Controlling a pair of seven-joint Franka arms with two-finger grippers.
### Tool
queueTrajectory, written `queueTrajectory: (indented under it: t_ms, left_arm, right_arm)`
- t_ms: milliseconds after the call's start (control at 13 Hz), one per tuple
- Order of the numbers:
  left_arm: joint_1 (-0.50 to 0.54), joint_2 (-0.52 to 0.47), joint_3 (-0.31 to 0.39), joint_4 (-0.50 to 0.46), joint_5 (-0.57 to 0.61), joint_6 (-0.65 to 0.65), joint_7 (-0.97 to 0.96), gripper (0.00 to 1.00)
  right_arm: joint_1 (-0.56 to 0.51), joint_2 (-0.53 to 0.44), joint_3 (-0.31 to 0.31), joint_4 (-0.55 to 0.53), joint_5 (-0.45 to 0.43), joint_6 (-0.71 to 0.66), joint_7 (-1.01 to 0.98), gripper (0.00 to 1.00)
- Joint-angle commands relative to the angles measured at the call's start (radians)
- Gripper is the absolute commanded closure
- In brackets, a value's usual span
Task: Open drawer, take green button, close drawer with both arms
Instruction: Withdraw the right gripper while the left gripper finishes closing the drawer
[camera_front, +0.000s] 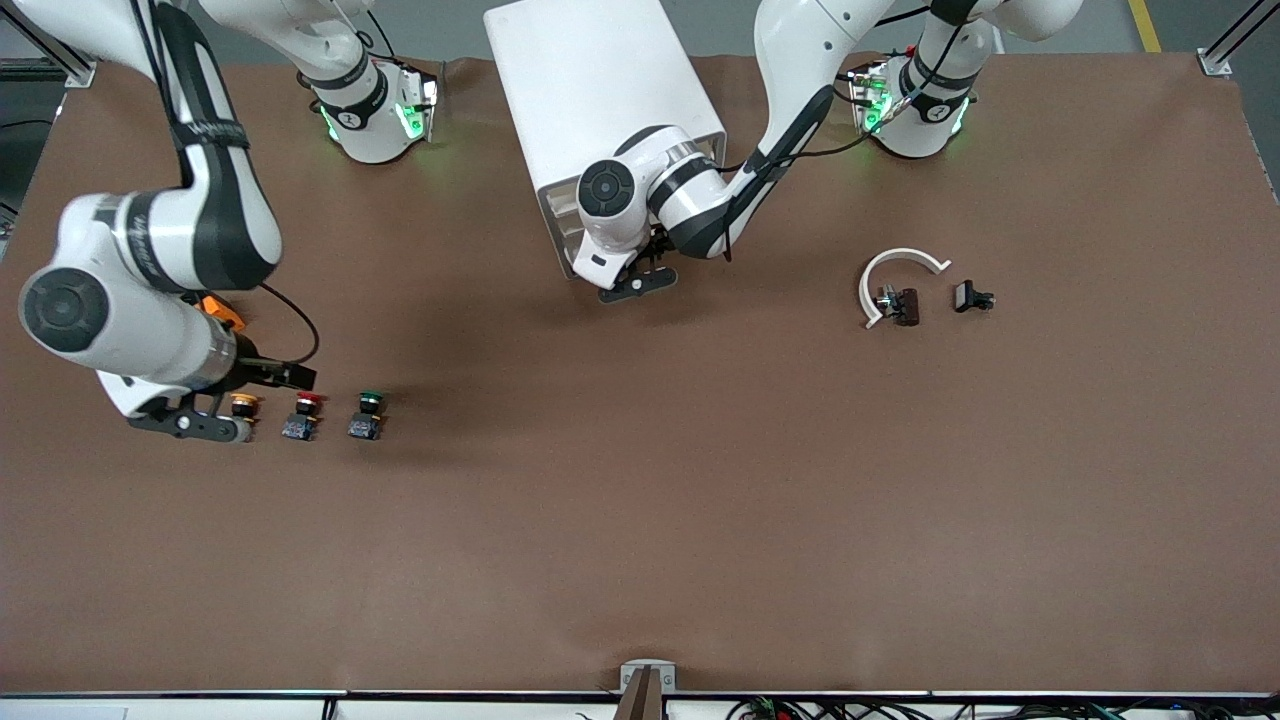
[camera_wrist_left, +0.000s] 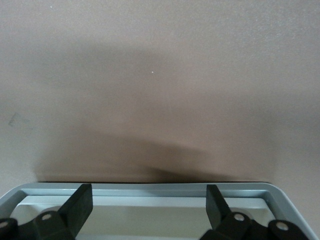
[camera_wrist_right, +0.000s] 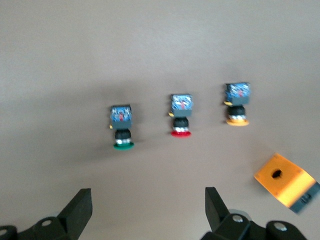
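Both claws spread and empty, the green button sitting on the worktop.

The green button stands on the brown worktop toward the right arm's end, in a row beside a red-capped button and a yellow-capped button. The right claw hangs over the yellow-capped one, fingers wide apart, with an orange block close by. The left claw hovers at the front of the white cabinet, fingers parted over the rim of the drawer. A white curved piece and small dark parts lie toward the left arm's end.
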Motion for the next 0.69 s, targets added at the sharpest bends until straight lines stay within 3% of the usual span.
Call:
queueTrajectory:
  t_ms: [0,384,614]
  left_arm:
    - [-0.021,0.004,-0.002,0.008,-0.035,-0.021,-0.010,0.00]
    - [-0.029,0.002,-0.004,0.012,-0.035,-0.050,-0.006,0.00]
    - [-0.026,0.001,-0.024,0.012,-0.040,-0.064,-0.006,0.00]
  right_arm:
    - [-0.029,-0.059,0.012,0.057,0.002,-0.138,-0.034,0.00]
    - [-0.123,-0.106,0.011,0.161,0.002,-0.288,-0.266,0.00]
    - [-0.146,-0.114,0.017,0.210,0.013,-0.326,-0.270,0.00]
